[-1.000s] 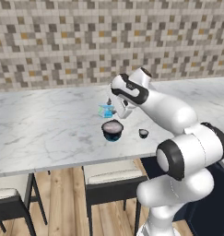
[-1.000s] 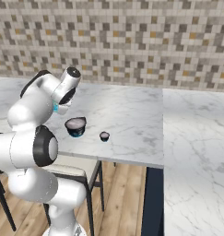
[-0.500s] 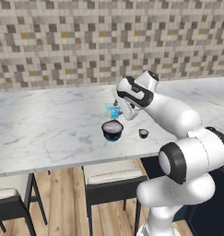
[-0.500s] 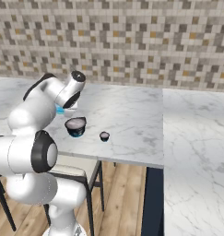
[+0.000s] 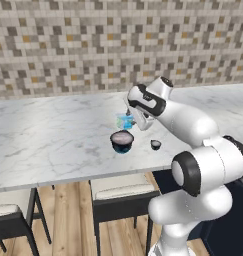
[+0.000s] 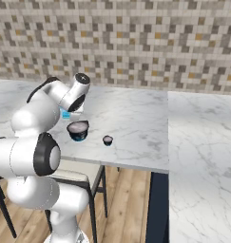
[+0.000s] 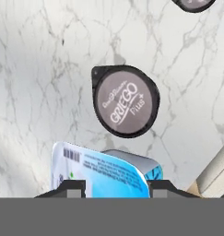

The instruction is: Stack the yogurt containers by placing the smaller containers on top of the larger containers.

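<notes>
The hand [image 7: 114, 188] grips the light-blue box [image 7: 102, 173], one finger on each side, holding it clear of the marble worktop [image 5: 53, 135]. The box [image 5: 124, 120] hangs just behind the wide dark tub [image 5: 122, 141], a little above its level. The tub [image 7: 125, 101] stands shut under a pale lid printed with lettering. The tiny dark cup [image 5: 155, 145], also lidded, sits on the worktop near the tub, apart from it, on the side toward the worktop's end.
</notes>
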